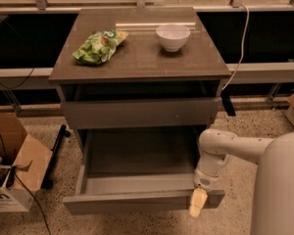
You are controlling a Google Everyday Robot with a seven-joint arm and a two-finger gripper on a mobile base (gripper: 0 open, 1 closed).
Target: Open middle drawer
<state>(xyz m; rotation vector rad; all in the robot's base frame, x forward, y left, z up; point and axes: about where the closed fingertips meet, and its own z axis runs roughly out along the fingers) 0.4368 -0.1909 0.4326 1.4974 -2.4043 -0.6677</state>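
The middle drawer (137, 203) is pulled far out toward the camera. Its flat grey-brown front sits low in the view and its plain grey inner tray (137, 182) is exposed and holds nothing. My gripper (198, 202), on a white arm coming in from the right, is at the right end of that front, its pale tip hanging in front of it, past its lower edge. The closed drawer front (139, 112) above it sits under the cabinet top. Any drawer below the open one is hidden.
On the cabinet top (137, 58) lie a green chip bag (99, 46) and a white bowl (172, 36). A cardboard box (12, 168) stands on the floor at the left, with cables and a black bar beside it. My white body (279, 190) fills the lower right.
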